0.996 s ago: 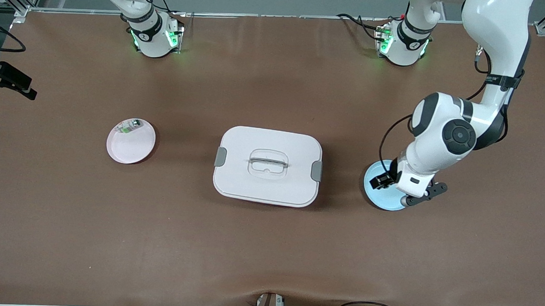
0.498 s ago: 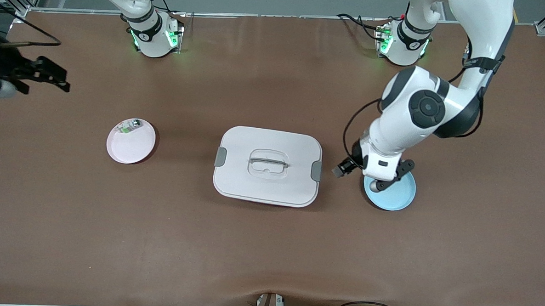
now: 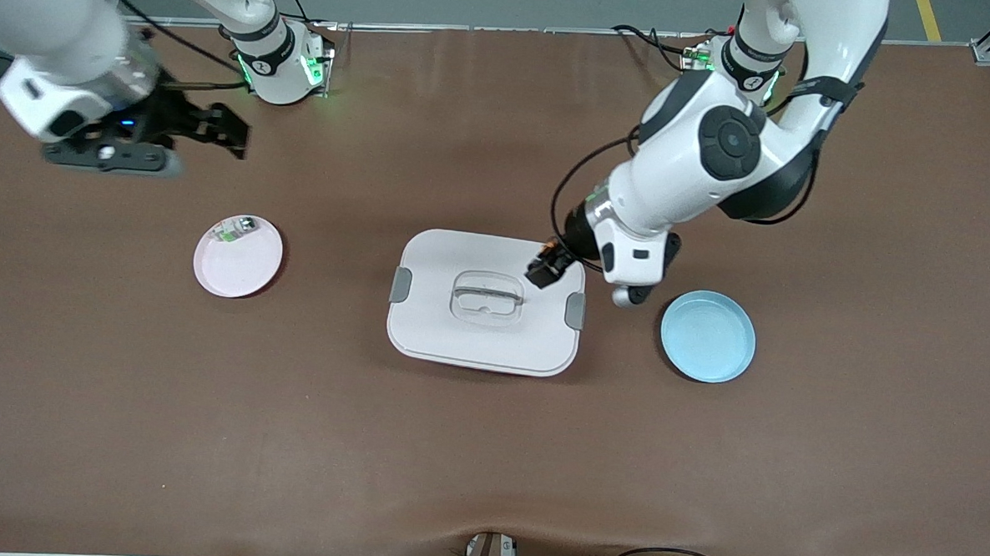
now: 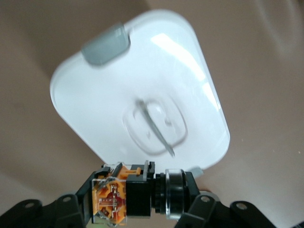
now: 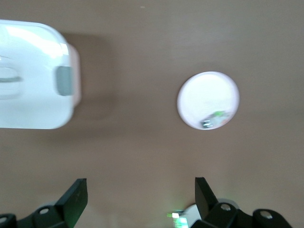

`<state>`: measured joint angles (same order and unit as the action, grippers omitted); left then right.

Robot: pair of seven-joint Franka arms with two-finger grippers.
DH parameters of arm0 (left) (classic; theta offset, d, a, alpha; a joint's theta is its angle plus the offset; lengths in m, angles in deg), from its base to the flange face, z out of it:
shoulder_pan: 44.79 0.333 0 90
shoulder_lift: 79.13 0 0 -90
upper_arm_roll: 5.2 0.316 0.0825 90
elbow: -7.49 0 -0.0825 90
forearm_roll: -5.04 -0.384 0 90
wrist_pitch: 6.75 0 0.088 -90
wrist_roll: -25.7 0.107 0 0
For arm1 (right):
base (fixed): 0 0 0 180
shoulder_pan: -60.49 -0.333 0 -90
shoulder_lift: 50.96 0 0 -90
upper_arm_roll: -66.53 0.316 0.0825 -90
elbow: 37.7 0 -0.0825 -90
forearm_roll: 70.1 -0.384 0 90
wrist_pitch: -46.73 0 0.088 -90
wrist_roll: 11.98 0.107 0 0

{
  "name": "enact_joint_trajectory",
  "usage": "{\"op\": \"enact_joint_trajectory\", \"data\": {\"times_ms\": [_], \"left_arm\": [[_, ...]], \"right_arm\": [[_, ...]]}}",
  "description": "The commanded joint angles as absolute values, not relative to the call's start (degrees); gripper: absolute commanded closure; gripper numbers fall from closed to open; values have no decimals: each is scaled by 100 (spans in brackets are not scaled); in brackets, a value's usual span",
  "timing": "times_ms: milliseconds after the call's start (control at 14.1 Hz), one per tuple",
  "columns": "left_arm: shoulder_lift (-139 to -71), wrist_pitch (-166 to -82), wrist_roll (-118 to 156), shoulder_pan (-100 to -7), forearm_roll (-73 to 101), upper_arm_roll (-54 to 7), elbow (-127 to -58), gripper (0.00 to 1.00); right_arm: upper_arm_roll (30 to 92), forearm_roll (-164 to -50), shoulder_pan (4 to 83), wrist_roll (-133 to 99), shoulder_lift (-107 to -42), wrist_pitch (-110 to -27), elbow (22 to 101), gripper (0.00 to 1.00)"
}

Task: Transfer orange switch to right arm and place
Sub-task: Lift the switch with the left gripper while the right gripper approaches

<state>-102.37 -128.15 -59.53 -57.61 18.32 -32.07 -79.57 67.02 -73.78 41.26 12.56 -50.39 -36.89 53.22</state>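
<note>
Though clamped tight between the fingers of the left gripper (image 3: 548,266), the orange switch (image 4: 135,194) shows only partly in the left wrist view: orange-tan block, black body and clear ring lying crosswise, lower edge just above the bottom of the frame; in the front view just a dark speck with a trace of orange at the fingertips; held in the air over the corner of the white lidded box (image 3: 485,303) toward the left arm's end; reaching down and across from the base at the table's edge, elbow bent high, wrist tilted toward the box; blue plate (image 3: 708,336) lying bare on the table near the box, toward the left arm's end. Right gripper (image 3: 217,128) blurred in the front view, fingers spread wide and holding nothing, up in the air over bare table near the pink plate (image 3: 238,256); small white-and-green component (image 3: 235,230) resting in that plate, details too small to make out.
</note>
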Motion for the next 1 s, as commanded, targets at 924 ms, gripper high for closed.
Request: {"op": "enact_joint_trajectory", "data": {"times_ms": [924], "left_arm": [[-10699, -13278, -7458, -6465, 3579, -3201, -7381, 100]], "right_arm": [[6644, -9935, 2947, 3188, -4428, -8527, 7708, 0]]}}
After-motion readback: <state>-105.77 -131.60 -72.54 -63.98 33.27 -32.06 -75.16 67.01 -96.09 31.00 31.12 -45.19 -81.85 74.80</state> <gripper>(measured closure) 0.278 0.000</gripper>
